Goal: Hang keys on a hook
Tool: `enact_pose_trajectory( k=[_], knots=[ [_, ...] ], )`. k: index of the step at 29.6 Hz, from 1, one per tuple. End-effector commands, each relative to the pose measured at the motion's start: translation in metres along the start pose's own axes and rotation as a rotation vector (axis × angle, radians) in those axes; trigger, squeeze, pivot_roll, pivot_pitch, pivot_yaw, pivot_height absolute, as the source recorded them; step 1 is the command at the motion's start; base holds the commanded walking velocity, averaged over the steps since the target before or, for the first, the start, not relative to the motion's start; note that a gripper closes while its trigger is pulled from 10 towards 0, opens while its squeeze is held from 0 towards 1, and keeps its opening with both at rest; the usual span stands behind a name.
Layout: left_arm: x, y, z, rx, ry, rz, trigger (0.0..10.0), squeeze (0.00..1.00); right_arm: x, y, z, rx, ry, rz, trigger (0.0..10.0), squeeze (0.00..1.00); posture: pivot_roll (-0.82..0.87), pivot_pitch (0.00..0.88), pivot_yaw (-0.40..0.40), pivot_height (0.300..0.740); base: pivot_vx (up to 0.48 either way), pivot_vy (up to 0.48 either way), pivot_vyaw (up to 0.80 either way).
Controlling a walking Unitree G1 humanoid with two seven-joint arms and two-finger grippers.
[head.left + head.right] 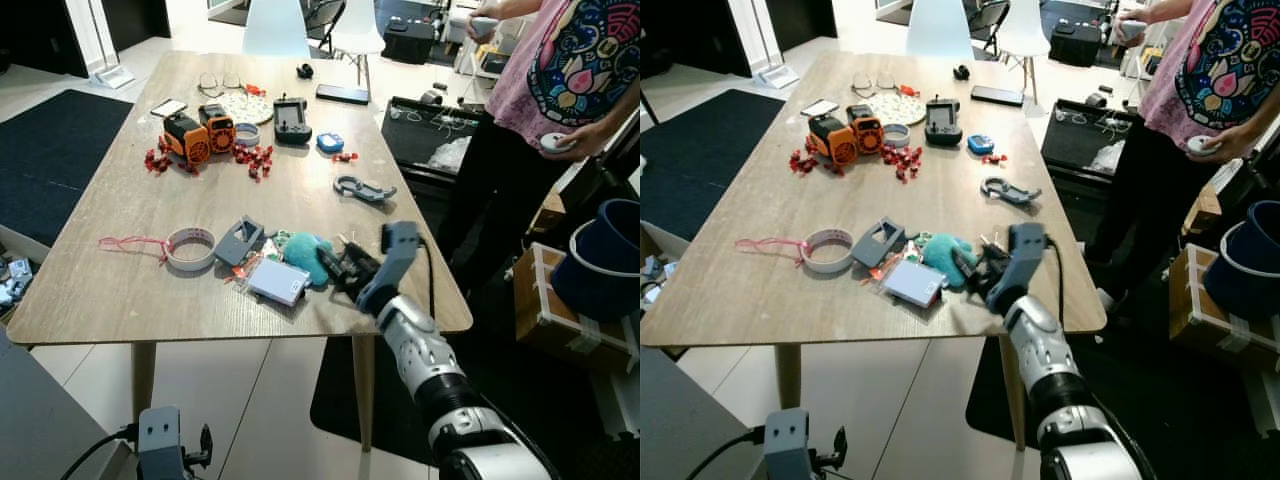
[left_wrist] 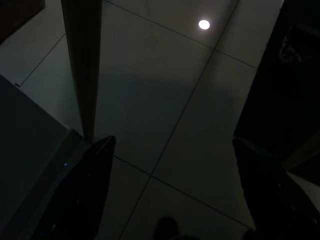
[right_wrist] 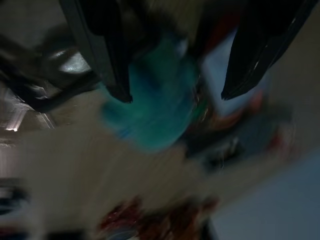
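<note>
**Right gripper at the teal plush key bunch**

While our left arm hangs idle below the tabletop, its left gripper (image 2: 170, 190) points at the tiled floor beside a table leg, fingers spread wide apart with nothing between them.

We use the long wooden table (image 1: 120, 230) as our landmark. Near its front edge, toward our right corner, lies the bunch of keys with a fluffy teal plush charm (image 1: 303, 255). Our right gripper (image 1: 337, 266) reaches over that front edge and sits right at the plush; in the blurred right wrist view the two black fingers (image 3: 100, 55) stand apart on either side of the teal plush, so the gripper is open, and we cannot tell whether the fingers touch it.

Just beside the plush, toward the front edge, lies a white card in a clear sleeve (image 1: 279, 282). Further left along the table sit a grey plastic bracket (image 1: 239, 240) and a roll of white tape (image 1: 190, 248). Toward the middle of the table rests a grey metal carabiner (image 1: 364, 188). At the far end stand two orange-and-black devices (image 1: 198, 135). A person in a pink patterned shirt (image 1: 560, 70) stands off the table's right side.
</note>
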State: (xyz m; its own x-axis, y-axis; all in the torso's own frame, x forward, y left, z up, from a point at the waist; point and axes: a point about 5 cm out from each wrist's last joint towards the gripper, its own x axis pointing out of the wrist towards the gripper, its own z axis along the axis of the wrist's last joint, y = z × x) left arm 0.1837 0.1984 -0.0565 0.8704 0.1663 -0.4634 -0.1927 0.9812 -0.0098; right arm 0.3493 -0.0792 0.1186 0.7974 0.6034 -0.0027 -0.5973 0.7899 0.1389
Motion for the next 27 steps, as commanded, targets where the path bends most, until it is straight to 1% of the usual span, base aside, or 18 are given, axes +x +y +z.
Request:
enact_pose_trajectory(
  k=[1, 3, 5, 7, 13, 18, 20, 21, 22, 23, 27],
  knots=[
    [-0.003, 0.002, -0.004, -0.001, 0.010, 0.005, 10.0, 0.00, -0.003, 0.003, -0.006, -0.065, 0.053, 0.025, 10.0, 0.00, 0.05, 0.095, -0.071, 0.740, 0.000, 0.000, 0.00],
    [-0.003, 0.001, -0.004, -0.002, 0.010, 0.002, 10.0, 0.00, -0.003, 0.003, -0.010, -0.122, 0.103, 0.041, 10.0, 0.00, 0.05, 0.095, -0.071, 0.740, 0.000, 0.000, 0.00],
    [-0.003, 0.001, -0.004, -0.002, 0.010, 0.002, 10.0, 0.00, -0.003, 0.003, -0.010, -0.122, 0.103, 0.041, 10.0, 0.00, 0.05, 0.095, -0.071, 0.740, 0.000, 0.000, 0.00],
    [-0.003, 0.000, -0.004, -0.004, 0.008, 0.001, 10.0, 0.00, -0.005, 0.003, -0.009, -0.146, 0.135, 0.047, 10.0, 0.00, 0.05, 0.097, -0.073, 0.740, 0.000, 0.000, 0.00],
    [-0.004, 0.000, -0.004, -0.010, 0.007, 0.003, 10.0, 0.00, -0.010, 0.001, -0.003, -0.161, 0.146, 0.046, 10.0, 0.00, 0.05, 0.097, -0.075, 0.740, 0.000, 0.000, 0.00],
    [-0.004, 0.001, -0.005, -0.013, 0.007, 0.005, 10.0, 0.00, -0.012, -0.001, 0.001, -0.143, 0.135, 0.029, 10.0, 0.00, 0.05, 0.096, -0.074, 0.740, 0.000, 0.000, 0.00],
    [-0.004, 0.001, -0.005, -0.023, 0.008, 0.008, 10.0, 0.00, -0.016, -0.005, 0.008, -0.063, 0.099, 0.005, 10.0, 0.00, 0.05, 0.098, -0.072, 0.740, 0.000, 0.000, 0.00],
    [-0.004, 0.001, -0.005, -0.023, 0.008, 0.008, 10.0, 0.00, -0.016, -0.005, 0.008, -0.063, 0.099, 0.005, 10.0, 0.00, 0.05, 0.098, -0.072, 0.740, 0.000, 0.000, 0.00],
    [-0.004, 0.002, -0.004, -0.026, 0.008, 0.008, 10.0, 0.00, -0.019, -0.007, 0.009, -0.028, 0.095, -0.009, 10.0, 0.00, 0.05, 0.097, -0.072, 0.740, 0.000, 0.000, 0.00],
    [-0.004, 0.002, -0.004, -0.026, 0.008, 0.008, 10.0, 0.00, -0.019, -0.007, 0.009, -0.028, 0.095, -0.009, 10.0, 0.00, 0.05, 0.097, -0.072, 0.740, 0.000, 0.000, 0.00],
    [-0.003, 0.001, -0.004, -0.033, 0.010, 0.002, 10.0, 0.00, -0.024, -0.017, 0.002, 0.059, 0.143, -0.082, 10.0, 0.00, 0.05, 0.099, -0.069, 0.740, 0.000, 0.000, 0.00]
  ],
)
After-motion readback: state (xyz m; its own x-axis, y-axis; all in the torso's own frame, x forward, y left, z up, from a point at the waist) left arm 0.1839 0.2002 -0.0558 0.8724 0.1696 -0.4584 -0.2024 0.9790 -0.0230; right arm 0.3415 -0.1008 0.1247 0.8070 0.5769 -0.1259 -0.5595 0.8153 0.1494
